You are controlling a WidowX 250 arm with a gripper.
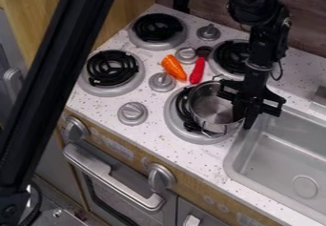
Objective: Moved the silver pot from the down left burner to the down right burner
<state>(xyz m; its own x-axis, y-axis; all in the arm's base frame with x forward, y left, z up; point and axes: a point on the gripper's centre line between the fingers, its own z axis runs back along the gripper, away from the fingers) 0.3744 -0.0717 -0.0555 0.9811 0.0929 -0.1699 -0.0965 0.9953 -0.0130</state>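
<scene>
The black gripper (pixel 244 117) hangs at the right side of the silver pot (pixel 210 107), shut on its rim, with one finger inside the wall and the other outside. The pot stands roughly upright over the down right burner (pixel 176 120), off-centre toward the sink, so black coils show along its left side. Whether its base touches the coils I cannot tell. Further left, the down left burner (pixel 113 68) has nothing on it.
An orange carrot-like toy (pixel 173 67) and a red toy (pixel 198 71) lie between the burners, near several grey knobs. Two more burners are at the back, one (pixel 157 28) at left. The sink (pixel 286 160) borders the pot's right side. A black bar crosses the left foreground.
</scene>
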